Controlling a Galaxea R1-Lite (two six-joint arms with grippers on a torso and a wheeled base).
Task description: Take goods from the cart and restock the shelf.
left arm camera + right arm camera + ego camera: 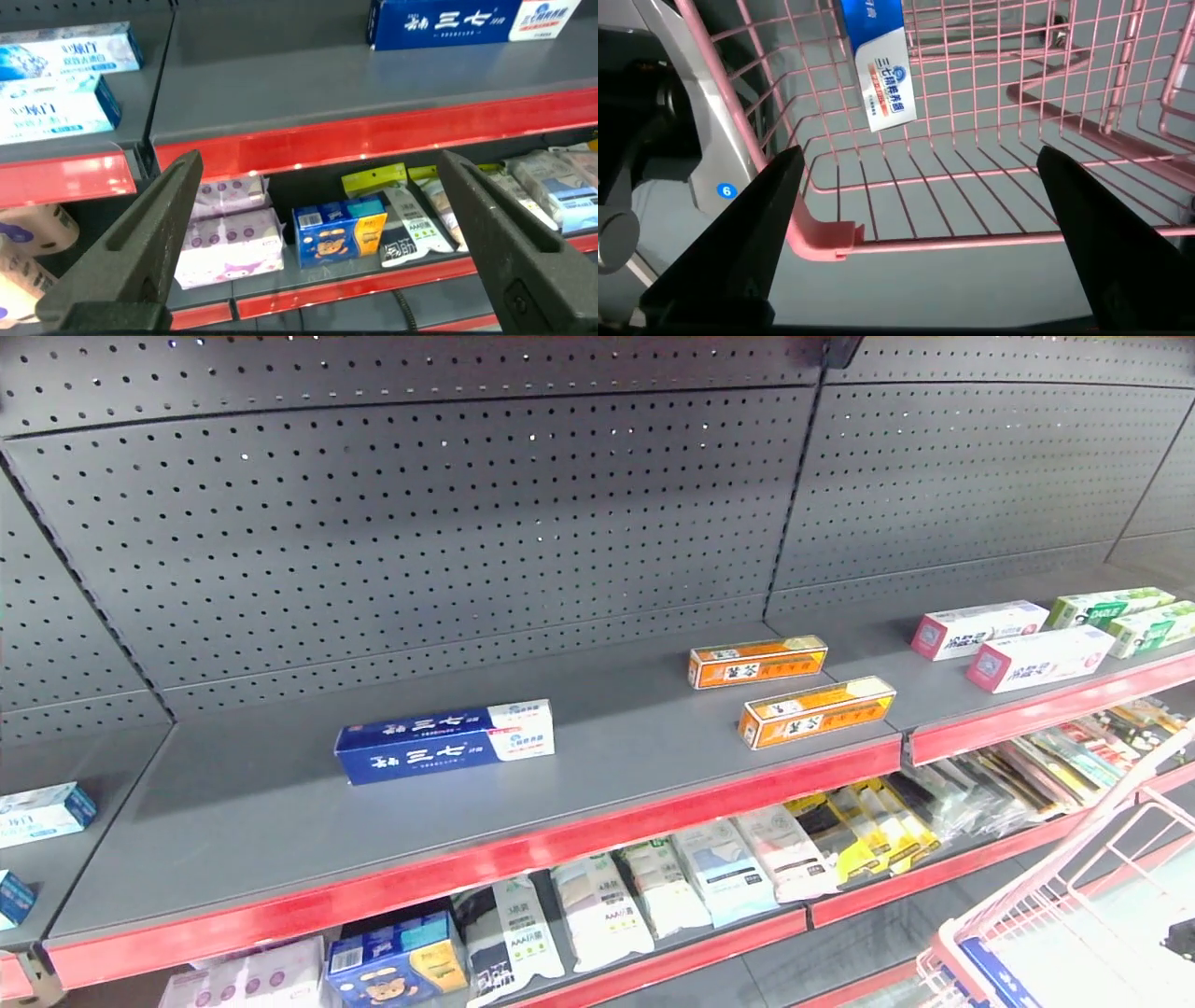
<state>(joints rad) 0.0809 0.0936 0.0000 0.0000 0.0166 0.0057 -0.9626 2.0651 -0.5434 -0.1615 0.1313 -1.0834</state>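
A blue and white toothpaste box [878, 61] lies in the pink wire cart [952, 243]. My right gripper [917, 163] hangs open over the cart's near rim, apart from the box, with nothing between its fingers. In the head view the cart [1046, 905] stands at the lower right with the blue box [988, 973] inside. The grey shelf [280, 821] holds a matching blue box [443, 740] lying flat. My left gripper [320, 161] is open and empty in front of the shelf's red edge [374, 126], below that blue box [458, 21].
Two orange boxes [756, 662] [815, 710] lie right of the blue one, then pink-and-white boxes [978, 628] and green ones [1111, 605]. Light blue boxes [65, 47] sit on the left bay. The lower shelf holds packed goods [341, 231].
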